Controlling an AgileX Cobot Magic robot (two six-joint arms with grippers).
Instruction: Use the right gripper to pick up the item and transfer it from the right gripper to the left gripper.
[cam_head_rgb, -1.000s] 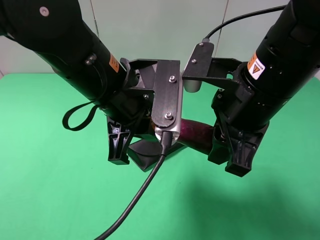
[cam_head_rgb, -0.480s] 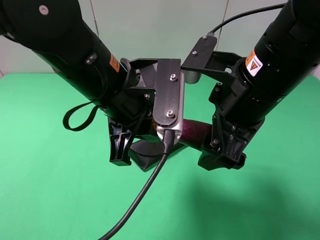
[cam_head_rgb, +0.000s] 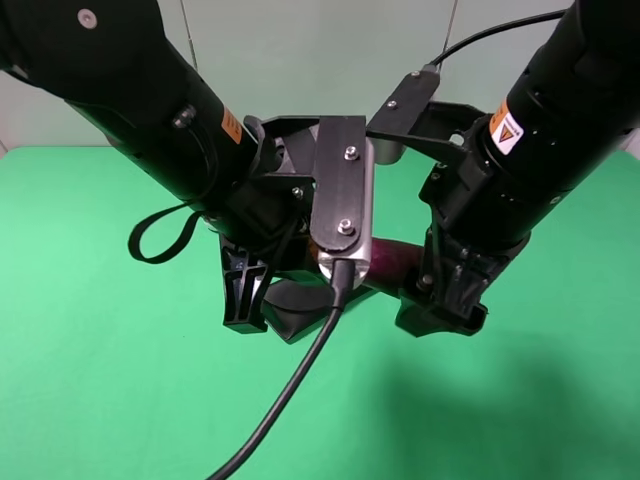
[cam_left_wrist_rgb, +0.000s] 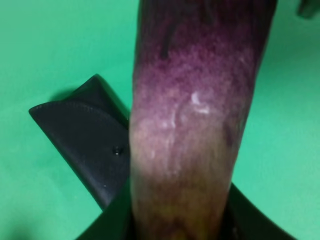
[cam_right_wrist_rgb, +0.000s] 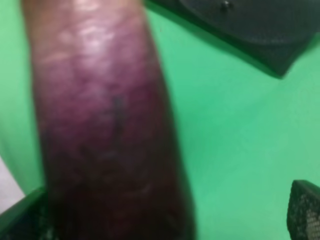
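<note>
The purple eggplant (cam_head_rgb: 395, 262) hangs level above the green table, between the two arms. My left gripper (cam_head_rgb: 272, 292) is shut on its pale end; in the left wrist view the eggplant (cam_left_wrist_rgb: 185, 125) rises from between the black jaws (cam_left_wrist_rgb: 177, 227). My right gripper (cam_head_rgb: 440, 310) is at the dark purple end. In the right wrist view the eggplant (cam_right_wrist_rgb: 105, 125) lies against one side, with a clear gap to the other finger (cam_right_wrist_rgb: 305, 210), so this gripper is open. Part of the eggplant is hidden behind the left arm's silver plate (cam_head_rgb: 342, 200).
A black folded glasses case (cam_head_rgb: 290, 305) lies on the green table (cam_head_rgb: 100, 380) right under the grippers; it also shows in both wrist views (cam_left_wrist_rgb: 85, 135) (cam_right_wrist_rgb: 240, 30). A black cable (cam_head_rgb: 290, 400) hangs toward the front. A pale cylinder (cam_head_rgb: 388, 152) is fixed under the right arm's black bracket.
My right gripper has turned a little at the eggplant's purple end. The left arm and the eggplant have barely moved.
</note>
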